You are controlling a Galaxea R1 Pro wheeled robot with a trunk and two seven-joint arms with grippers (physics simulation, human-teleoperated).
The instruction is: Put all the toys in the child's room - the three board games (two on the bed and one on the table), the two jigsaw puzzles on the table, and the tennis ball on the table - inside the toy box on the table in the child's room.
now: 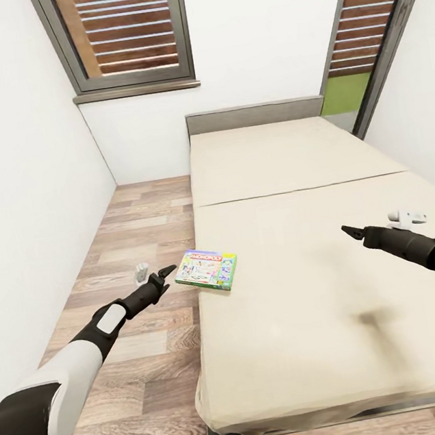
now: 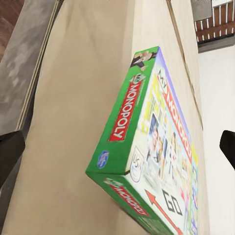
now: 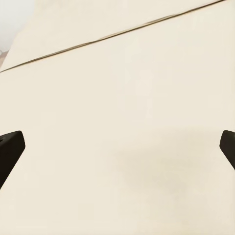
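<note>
One board game (image 1: 207, 269), a flat green Monopoly box, lies at the left edge of the beige bed (image 1: 312, 301), with one corner past the edge. My left gripper (image 1: 168, 271) is open just left of the box, at about its height, fingers pointing at it. In the left wrist view the board game (image 2: 147, 147) sits close ahead between the two spread fingers of the left gripper (image 2: 117, 149). My right gripper (image 1: 347, 230) hovers open over the right part of the mattress with nothing between its fingers. In its wrist view the right gripper (image 3: 117, 147) faces bare mattress.
The bed has a grey headboard (image 1: 255, 114) against the far white wall. A strip of wood-plank floor (image 1: 128, 223) runs between the bed and the left wall (image 1: 29, 202). A shuttered window (image 1: 126, 33) is above, and a tall shuttered opening (image 1: 364, 31) is at the right.
</note>
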